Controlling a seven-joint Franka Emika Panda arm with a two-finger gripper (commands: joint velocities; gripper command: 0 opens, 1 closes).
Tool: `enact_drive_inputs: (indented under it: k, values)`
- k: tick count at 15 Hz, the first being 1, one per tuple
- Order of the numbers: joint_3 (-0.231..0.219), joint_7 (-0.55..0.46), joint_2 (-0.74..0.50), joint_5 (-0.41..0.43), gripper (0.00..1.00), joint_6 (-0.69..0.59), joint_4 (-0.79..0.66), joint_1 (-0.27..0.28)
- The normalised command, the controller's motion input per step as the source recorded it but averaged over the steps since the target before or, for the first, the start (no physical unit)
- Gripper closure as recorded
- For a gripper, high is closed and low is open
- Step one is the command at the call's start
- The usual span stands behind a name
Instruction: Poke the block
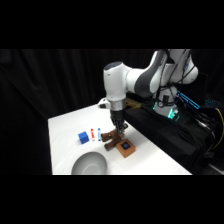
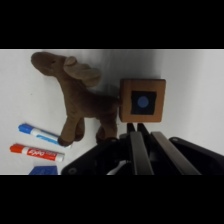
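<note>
The block [image 1: 126, 148] [image 2: 142, 100] is a small orange-brown square with a dark blue mark on its top face; it sits near the table's front right. My gripper [image 1: 120, 131] [image 2: 136, 128] hangs just above and behind it, fingers shut together, their tips close to the block's near edge in the wrist view. Whether the tips touch the block I cannot tell. Nothing is held.
A dark brown plush toy [image 1: 113, 139] [image 2: 77, 100] lies right beside the block. A blue marker [image 2: 40, 134], a red marker [image 2: 37, 152] and a bright blue cube [image 1: 83, 137] lie to its left. A grey bowl [image 1: 90, 163] stands at the table's front edge.
</note>
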Motion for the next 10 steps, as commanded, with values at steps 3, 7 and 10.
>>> enact_drive_inputs:
  k: [3, 7, 10]
  values:
    - [0.025, 0.13, 0.21, -0.091, 0.99, 0.38, -0.07, 0.057]
    - [0.014, 0.15, 0.2, -0.113, 0.99, 0.32, -0.03, 0.071]
    - [0.013, 0.14, 0.17, -0.106, 0.99, 0.24, 0.01, 0.07]
